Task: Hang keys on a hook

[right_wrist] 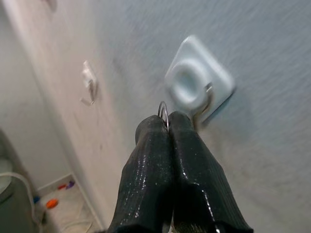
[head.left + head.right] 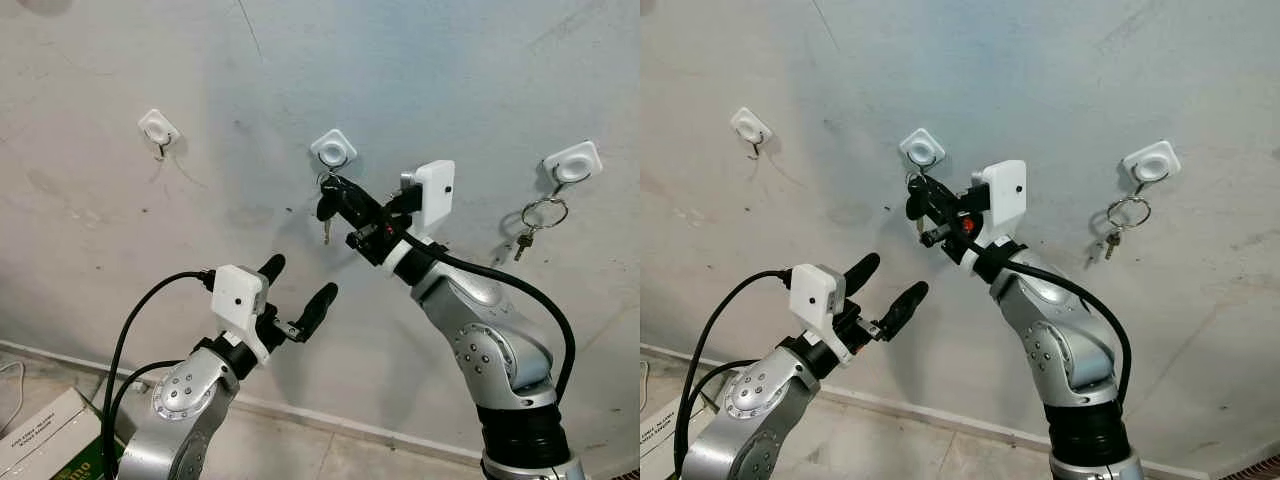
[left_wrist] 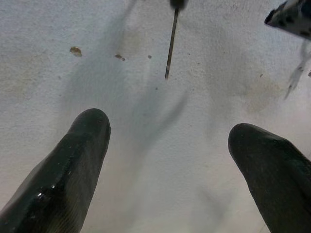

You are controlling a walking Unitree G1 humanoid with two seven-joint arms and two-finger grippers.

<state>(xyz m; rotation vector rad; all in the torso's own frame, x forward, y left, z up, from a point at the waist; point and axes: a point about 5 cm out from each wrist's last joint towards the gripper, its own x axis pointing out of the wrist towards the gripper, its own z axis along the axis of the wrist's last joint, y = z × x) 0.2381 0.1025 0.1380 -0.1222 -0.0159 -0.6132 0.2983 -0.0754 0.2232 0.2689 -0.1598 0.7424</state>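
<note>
Three white adhesive hooks are stuck on the grey wall. My right gripper is raised just below the middle hook, shut on a key ring whose dark-headed keys dangle under the fingers. In the right wrist view the ring's loop pokes out between the closed fingertips, close beside the hook. My left gripper is held lower and left, open, with nothing between its fingers. The hanging key tip is in its wrist view.
The right hook carries another ring with keys. The left hook is bare. A cardboard box sits on the floor at the lower left, by the skirting. Black cables run along both arms.
</note>
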